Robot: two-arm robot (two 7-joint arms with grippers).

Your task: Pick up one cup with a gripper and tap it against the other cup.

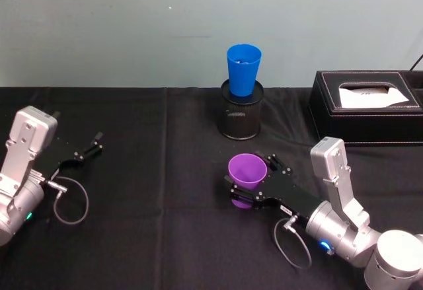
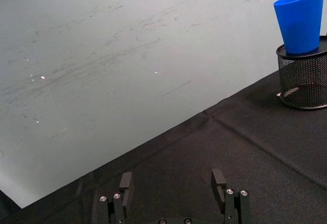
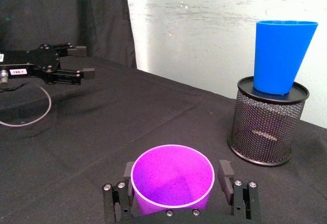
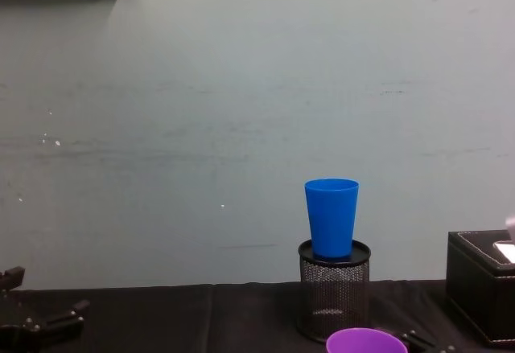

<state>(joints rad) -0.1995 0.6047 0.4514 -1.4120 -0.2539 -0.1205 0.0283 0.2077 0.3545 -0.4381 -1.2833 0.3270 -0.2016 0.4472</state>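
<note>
The right gripper [image 1: 250, 176] reaches in from the table's [image 1: 152, 191] front right corner, wrist low, its fingers open around the upright purple cup [image 1: 247, 168] near mid-table. The blue cup [image 1: 243, 69] stands on the mesh pen holder [image 1: 241, 121] by the back edge. The left gripper [image 1: 91, 147] lies spread near the left edge.

Table [image 1: 145, 191] draped plain black, purple cup [image 1: 247, 171] toward its near edge, bright blue cup [image 1: 243, 70] in black wire-mesh holder [image 1: 241, 115] at far edge, black box [image 1: 367, 108] with pale stitching at far right corner, grey-green wall [image 1: 132, 26].
</note>
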